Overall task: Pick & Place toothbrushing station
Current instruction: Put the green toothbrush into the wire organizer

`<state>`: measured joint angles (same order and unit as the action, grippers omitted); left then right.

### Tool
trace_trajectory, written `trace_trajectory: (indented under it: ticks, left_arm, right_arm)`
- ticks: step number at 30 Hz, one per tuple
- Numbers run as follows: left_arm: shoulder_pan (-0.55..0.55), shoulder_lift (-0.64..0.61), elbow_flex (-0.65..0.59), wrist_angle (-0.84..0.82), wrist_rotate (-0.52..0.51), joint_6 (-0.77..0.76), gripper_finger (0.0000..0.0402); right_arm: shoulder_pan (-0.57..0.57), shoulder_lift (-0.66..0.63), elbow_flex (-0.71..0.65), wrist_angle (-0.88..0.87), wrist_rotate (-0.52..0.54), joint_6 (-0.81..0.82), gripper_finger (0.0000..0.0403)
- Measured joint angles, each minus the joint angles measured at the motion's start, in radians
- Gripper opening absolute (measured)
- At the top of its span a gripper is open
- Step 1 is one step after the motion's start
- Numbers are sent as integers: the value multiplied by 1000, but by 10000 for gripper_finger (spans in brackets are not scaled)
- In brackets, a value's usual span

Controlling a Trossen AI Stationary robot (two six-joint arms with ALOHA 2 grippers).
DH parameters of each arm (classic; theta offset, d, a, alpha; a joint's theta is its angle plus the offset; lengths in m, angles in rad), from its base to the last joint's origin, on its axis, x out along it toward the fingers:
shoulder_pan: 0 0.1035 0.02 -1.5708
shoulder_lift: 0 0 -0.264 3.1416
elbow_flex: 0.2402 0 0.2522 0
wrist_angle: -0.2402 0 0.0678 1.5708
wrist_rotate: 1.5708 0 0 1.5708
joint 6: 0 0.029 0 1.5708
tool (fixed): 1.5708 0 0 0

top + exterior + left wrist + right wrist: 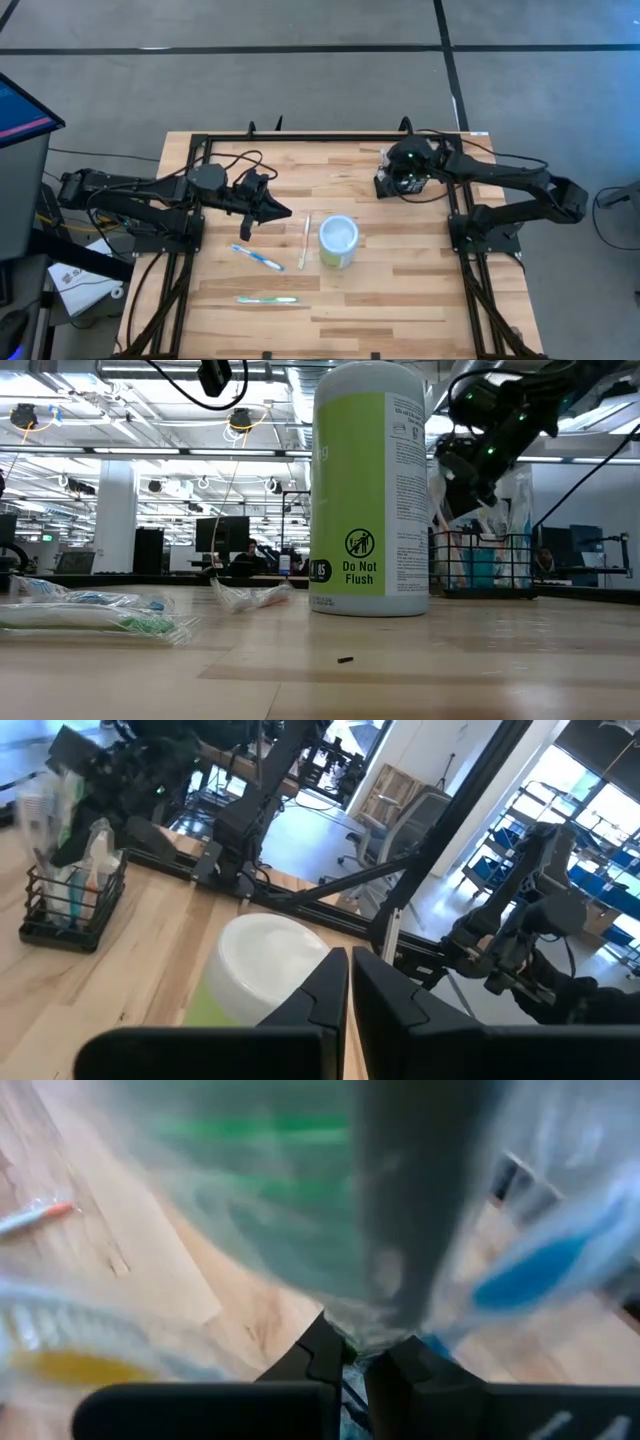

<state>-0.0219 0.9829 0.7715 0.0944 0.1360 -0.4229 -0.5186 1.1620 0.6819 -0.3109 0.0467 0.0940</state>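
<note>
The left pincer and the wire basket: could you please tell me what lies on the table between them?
In the high view, a toothbrush and the white-and-green cup lie between the left pincer and the wire basket, slightly nearer the table's front; the direct line is bare wood.

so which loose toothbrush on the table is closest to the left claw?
The cream wrapped toothbrush, lying just right of the left claw. The blue-and-white one lies farther left; the green one lies nearest the table's front edge.
</note>
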Motion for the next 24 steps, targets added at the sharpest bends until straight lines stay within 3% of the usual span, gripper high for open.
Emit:
trace_trajectory:
  ticks: [11, 24]
  left_arm:
    - [1, 0, -45, 12, -8, -13, 11]
    - [1, 0, -68, 50, -8, -29, 11]
  right_arm:
    - [0, 54, 0, 36, -19, -4, 37]
    - [-2, -17, 1, -8, -24, 11, 39]
